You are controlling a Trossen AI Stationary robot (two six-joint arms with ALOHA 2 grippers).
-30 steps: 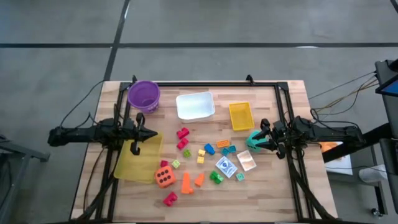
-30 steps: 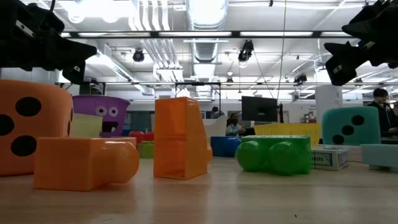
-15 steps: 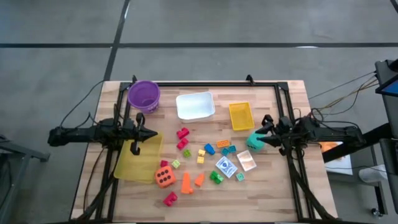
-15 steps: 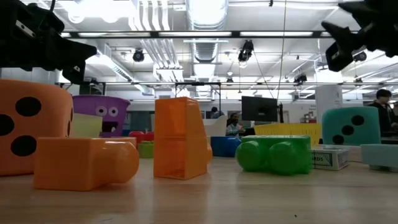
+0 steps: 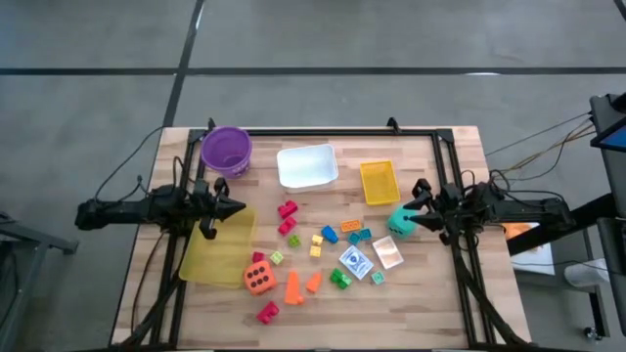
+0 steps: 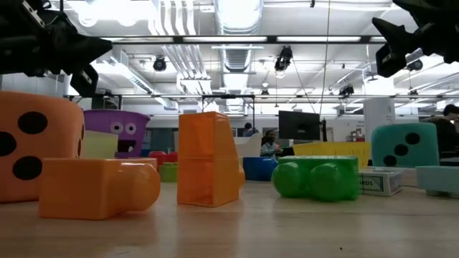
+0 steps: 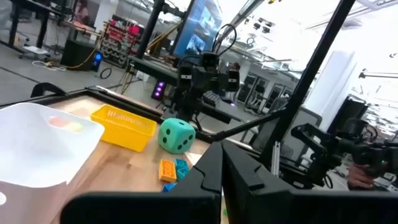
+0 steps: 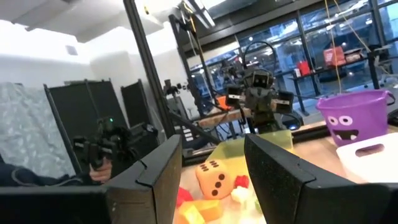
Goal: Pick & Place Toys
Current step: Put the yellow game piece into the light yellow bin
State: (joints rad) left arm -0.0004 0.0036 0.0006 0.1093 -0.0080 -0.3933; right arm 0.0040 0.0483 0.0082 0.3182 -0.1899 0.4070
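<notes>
The toys lie loose on the wooden table (image 5: pixel 147 293). Among them are an orange die (image 5: pixel 258 277), a teal die (image 5: pixel 399 224), red, yellow, blue, green and orange blocks (image 5: pixel 315 244) and cards (image 5: pixel 357 262). My left gripper (image 5: pixel 239 207) is shut and empty, raised over the table's left side near a flat yellow tray (image 5: pixel 217 247). My right gripper (image 5: pixel 411 205) is open and empty, raised at the right, just above and behind the teal die (image 6: pixel 405 145). In the right wrist view its fingers (image 8: pixel 155 171) stand well apart with nothing between them.
A purple bowl (image 5: pixel 227 150), a white tray (image 5: pixel 308 165) and a small yellow tray (image 5: pixel 380 182) stand along the far side. A black frame (image 5: pixel 323 131) rims the table. Bare wood shows near the front edge and at the far right.
My right gripper has tipped its fingers upward and risen a little away from the teal die, staying open. My left gripper has rolled about its own axis in place, staying shut. No toy has moved.
</notes>
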